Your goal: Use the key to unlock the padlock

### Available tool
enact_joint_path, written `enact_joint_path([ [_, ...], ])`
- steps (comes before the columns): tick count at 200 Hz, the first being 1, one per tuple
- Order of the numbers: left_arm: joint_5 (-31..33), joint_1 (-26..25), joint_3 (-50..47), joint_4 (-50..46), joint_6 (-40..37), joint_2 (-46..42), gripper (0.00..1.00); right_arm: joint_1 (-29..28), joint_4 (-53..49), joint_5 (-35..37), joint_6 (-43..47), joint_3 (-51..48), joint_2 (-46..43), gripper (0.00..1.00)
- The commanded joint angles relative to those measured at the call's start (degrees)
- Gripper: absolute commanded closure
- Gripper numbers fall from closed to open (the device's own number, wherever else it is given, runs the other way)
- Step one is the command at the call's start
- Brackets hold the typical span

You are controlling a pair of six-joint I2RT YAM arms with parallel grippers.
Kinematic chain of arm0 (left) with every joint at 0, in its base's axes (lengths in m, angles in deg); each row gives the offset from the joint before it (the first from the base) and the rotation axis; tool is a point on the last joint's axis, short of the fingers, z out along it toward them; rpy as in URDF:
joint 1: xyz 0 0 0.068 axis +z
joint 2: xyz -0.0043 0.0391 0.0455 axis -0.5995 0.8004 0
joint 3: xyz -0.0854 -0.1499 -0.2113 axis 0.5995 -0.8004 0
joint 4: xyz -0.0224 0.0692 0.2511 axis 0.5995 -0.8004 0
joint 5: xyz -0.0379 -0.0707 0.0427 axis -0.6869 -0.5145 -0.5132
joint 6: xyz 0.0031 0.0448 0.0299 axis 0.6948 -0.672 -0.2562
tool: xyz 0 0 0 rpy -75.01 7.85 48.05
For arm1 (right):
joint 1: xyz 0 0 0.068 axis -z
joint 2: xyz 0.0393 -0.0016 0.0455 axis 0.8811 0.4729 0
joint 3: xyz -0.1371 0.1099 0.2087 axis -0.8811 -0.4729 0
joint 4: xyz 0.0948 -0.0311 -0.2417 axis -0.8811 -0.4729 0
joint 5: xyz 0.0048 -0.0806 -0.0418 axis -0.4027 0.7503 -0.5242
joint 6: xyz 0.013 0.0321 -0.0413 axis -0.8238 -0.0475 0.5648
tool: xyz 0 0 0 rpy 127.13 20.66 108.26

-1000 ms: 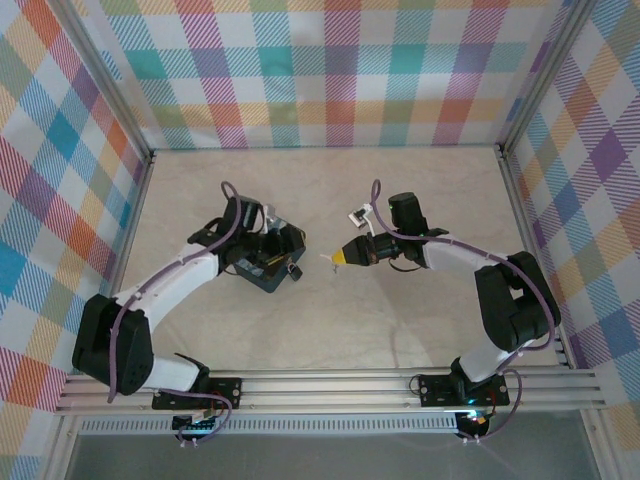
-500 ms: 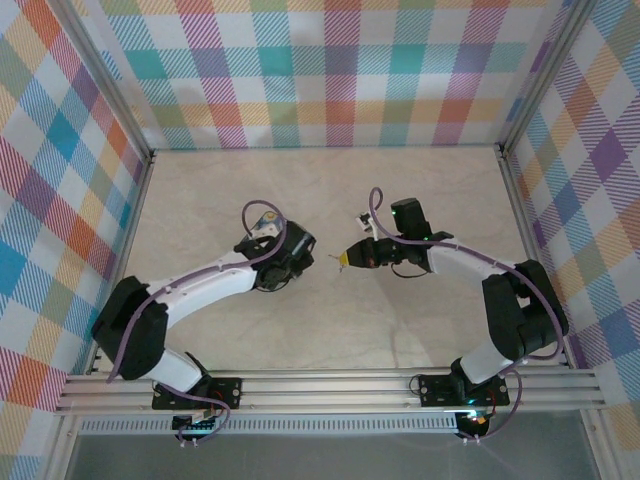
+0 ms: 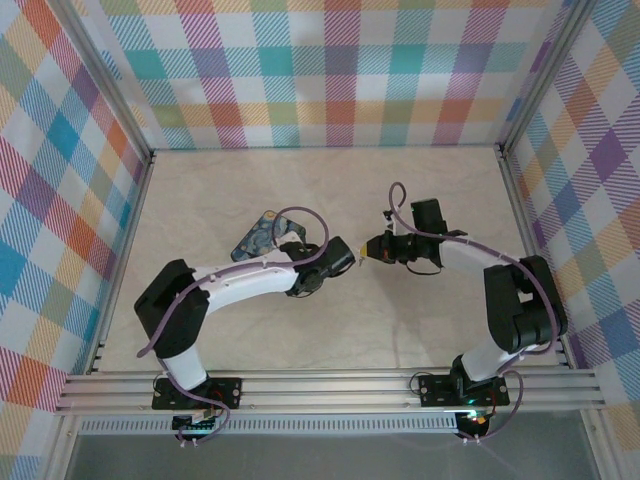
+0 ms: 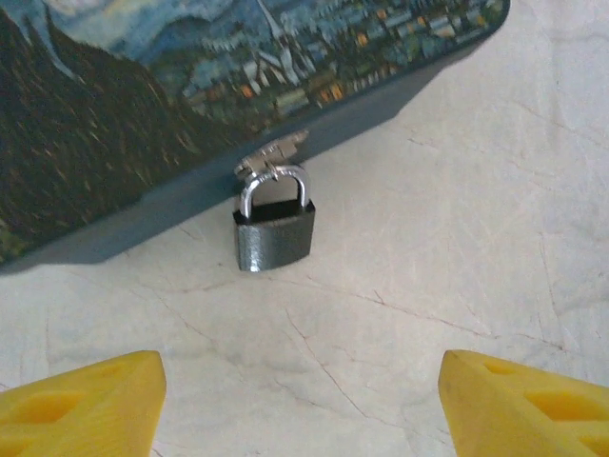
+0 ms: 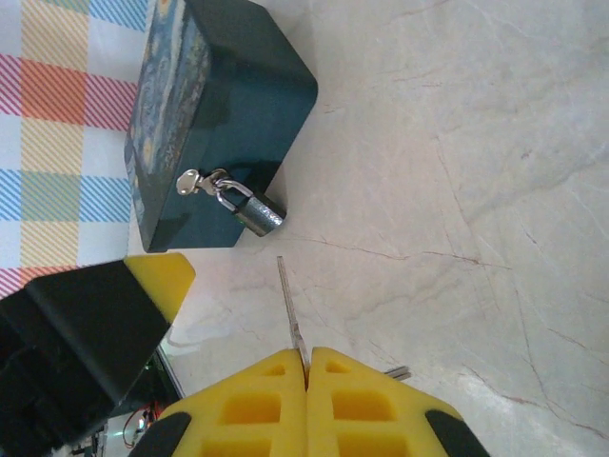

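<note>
The padlock is small, dark grey with a silver shackle, and hangs from the hasp on the blue painted tin. It rests on the table against the tin's side. My left gripper is open, its yellow fingers spread wide a short way from the padlock with nothing between them. My right gripper is shut on the key, whose thin blade points toward the padlock with a gap between them. In the top view the two grippers nearly meet at mid-table.
The tin lies left of centre behind the left forearm, with a cable looping beside it. A left finger stands close to the left of the key's path. Checked walls enclose the pale marble table.
The left arm has turned at the wrist, and the tin now lies partly covered behind its forearm. The right gripper, still holding the key, has drawn back to the right.
</note>
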Motion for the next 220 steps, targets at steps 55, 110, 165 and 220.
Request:
enact_joint_path([
  [55, 4.4, 1.1, 7.7, -5.7, 2.7, 11.3, 0.25, 3.7, -5.8, 0.0, -0.2, 1.4, -1.2, 1.00],
  [110, 5.3, 3.0, 10.7, -7.5, 0.4, 16.0, 0.26, 3.9, -7.5, -0.8, 0.9, 2.3, -2.3, 1.00],
  [165, 3.7, 5.5, 8.0, -3.1, -2.5, 17.2, 0.32, 4.0, -6.0, -1.9, -0.3, 2.6, -1.0, 1.00],
  [220, 4.8, 6.3, 6.3, -1.1, -3.4, 18.3, 0.46, 3.9, -5.4, -3.1, -0.6, 2.5, 0.5, 1.00],
])
